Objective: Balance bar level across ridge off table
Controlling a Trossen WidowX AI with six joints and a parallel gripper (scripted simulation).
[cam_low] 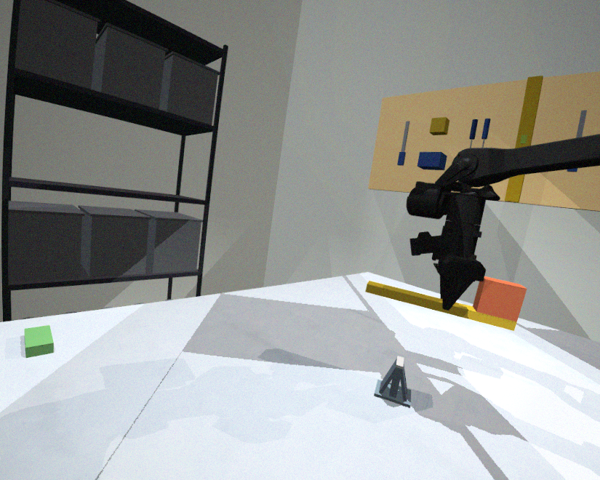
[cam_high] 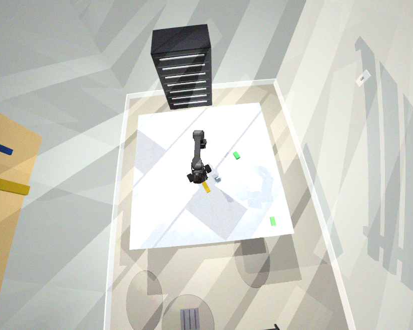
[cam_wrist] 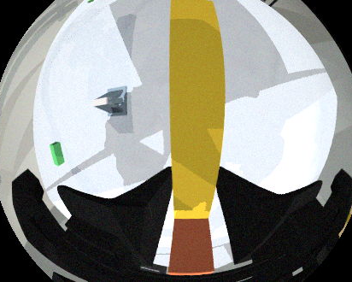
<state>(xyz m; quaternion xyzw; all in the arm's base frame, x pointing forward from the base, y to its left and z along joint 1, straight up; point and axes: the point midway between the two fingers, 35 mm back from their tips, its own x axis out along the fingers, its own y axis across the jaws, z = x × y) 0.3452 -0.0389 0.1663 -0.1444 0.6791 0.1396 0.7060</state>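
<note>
Where the claw [cam_low: 454,305] [cam_wrist: 195,172] grips the yellow bar [cam_low: 411,298] [cam_wrist: 197,85], fingers partly hiding it, far end cropped in wrist view

Bar [cam_high: 206,187] [cam_low: 414,297] [cam_wrist: 196,102]: long, yellow, orange block at one end; held above table. Ridge [cam_low: 399,363] [cam_wrist: 102,102]: pale-topped, on grey splayed stand, upright, apart from bar.

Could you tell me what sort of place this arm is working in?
Probably a workshop: tools hang on a tan board, lidded bins stand on a black shelf unit, and there is a dark drawer cabinet.
</note>
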